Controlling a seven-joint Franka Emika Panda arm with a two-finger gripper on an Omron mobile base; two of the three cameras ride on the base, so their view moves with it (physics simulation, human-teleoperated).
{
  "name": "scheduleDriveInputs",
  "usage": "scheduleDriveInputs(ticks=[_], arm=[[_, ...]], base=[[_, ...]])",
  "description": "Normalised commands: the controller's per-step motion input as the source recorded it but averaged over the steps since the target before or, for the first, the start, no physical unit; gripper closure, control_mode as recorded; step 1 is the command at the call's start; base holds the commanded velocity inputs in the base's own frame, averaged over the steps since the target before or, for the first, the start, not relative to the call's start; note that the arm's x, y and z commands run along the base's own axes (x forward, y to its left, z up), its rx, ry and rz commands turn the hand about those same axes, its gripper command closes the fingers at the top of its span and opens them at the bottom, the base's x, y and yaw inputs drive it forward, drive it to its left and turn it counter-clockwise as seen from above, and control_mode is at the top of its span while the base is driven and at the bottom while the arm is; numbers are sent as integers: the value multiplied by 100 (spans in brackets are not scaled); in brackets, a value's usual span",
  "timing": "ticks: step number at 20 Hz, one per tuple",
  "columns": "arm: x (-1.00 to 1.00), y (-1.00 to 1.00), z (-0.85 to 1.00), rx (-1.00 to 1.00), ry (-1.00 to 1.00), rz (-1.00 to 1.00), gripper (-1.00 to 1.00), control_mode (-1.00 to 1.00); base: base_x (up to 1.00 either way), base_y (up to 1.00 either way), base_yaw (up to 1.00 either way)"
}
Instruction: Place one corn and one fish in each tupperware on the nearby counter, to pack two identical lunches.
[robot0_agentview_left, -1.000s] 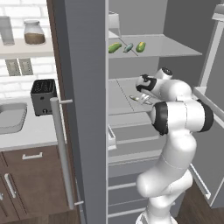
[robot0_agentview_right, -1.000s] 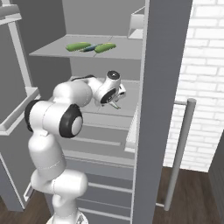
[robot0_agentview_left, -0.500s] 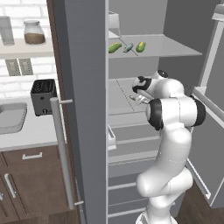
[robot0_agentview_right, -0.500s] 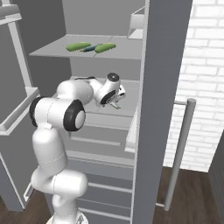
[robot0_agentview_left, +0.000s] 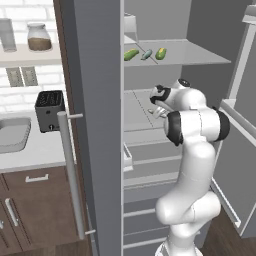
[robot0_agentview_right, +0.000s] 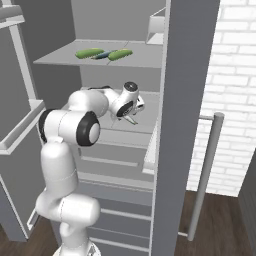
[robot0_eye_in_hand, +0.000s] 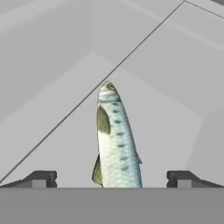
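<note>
Fish (robot0_eye_in_hand: 114, 140) is seen lying lengthwise between the two dark fingertips (robot0_eye_in_hand: 40, 178) in the hand view, its head pointing away from the jaws and its tail end toward them. The jaws (robot0_eye_in_hand: 112, 179) are spread wide, released, with a clear gap on either side of the fish, so nothing is grasped. The fish rests on a pale grey fridge shelf (robot0_eye_in_hand: 52, 144), directly ahead of the jaws. In the left base view the jaws (robot0_agentview_left: 156, 111) are reached into the open fridge (robot0_agentview_left: 100, 75) at the middle shelf. On the shelf above the jaws, a corn (robot0_agentview_left: 161, 53), a small blue-grey fish-like item (robot0_agentview_left: 146, 54) and a green item (robot0_agentview_left: 131, 54) are laid in a row; in the right base view these appear as elongated green and bluish shapes (robot0_agentview_right: 102, 54), again above the jaws (robot0_agentview_right: 131, 116). Well off to the left of the jaws, beyond the fridge door, the bench (robot0_agentview_left: 35, 150) is seen carrying a dark toaster (robot0_agentview_left: 49, 110), with a tupperware (robot0_agentview_left: 12, 135) beside it. It cannot be told whether any other tupperware stands on the bench.
</note>
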Motion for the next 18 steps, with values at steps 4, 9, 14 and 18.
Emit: scheduleDriveInputs(ticks=[4, 9, 14, 18], arm=[[12, 0, -19, 0, 0, 0, -100, -100], [11, 0, -34, 0, 2, 0, -100, -100], [4, 0, -34, 0, 1, 0, -100, -100], [0, 0, -22, 1, 0, 0, -100, -100]], base=[[0, 0, 0], [0, 0, 0], [0, 0, 0], [0, 0, 0]])
